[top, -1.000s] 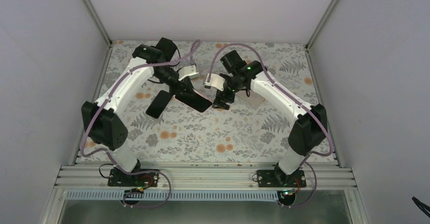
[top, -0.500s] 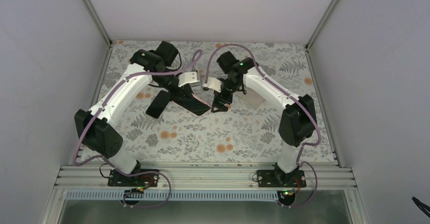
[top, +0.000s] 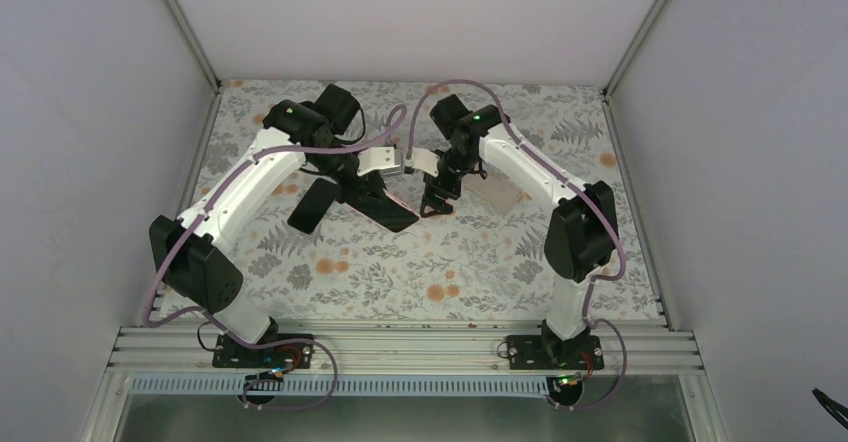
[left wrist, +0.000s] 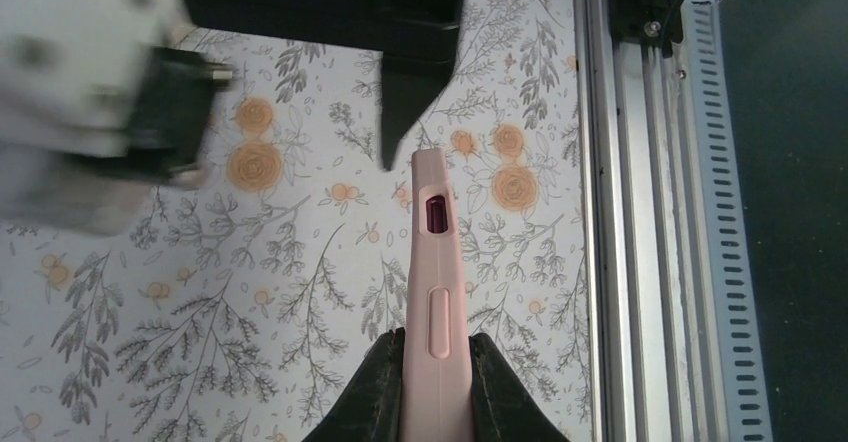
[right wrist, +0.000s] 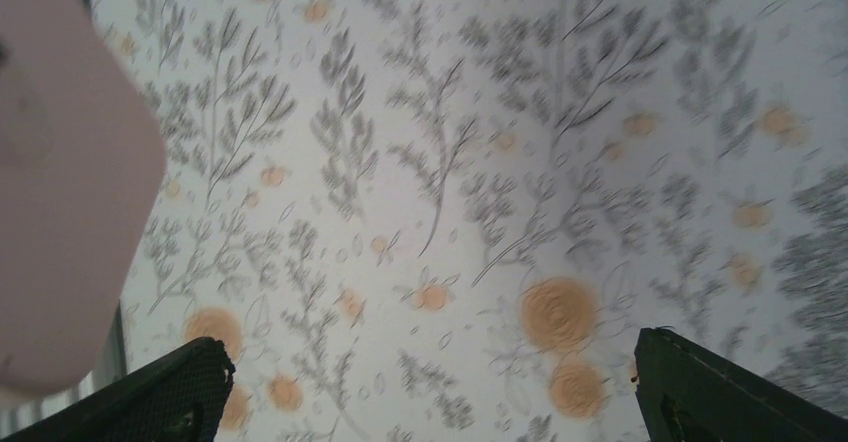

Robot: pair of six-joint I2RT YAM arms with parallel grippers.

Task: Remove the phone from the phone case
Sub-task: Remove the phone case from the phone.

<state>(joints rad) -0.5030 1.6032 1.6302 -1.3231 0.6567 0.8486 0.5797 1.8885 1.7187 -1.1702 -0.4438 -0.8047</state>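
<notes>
The phone in its pink case (left wrist: 436, 272) shows edge-on in the left wrist view, held above the floral table. My left gripper (left wrist: 435, 337) is shut on the case's two broad faces. In the top view the phone (top: 385, 205) looks dark and slants down to the right from the left gripper (top: 362, 190). My right gripper (top: 432, 202) is open and empty, just beyond the phone's free end. In the right wrist view its fingers (right wrist: 190, 382) stand wide apart around the gap (right wrist: 430, 357), and a blurred pink case corner (right wrist: 60, 182) fills the left edge.
A dark oblong object (top: 315, 205) lies on the table left of the held phone. A pale flat object (top: 497, 192) lies right of the right gripper. The metal rail (left wrist: 620, 212) of the near table edge shows in the left wrist view.
The right arm has lowered its gripper slightly. The left wrist has shifted slightly toward the near table edge, still holding the phone.
</notes>
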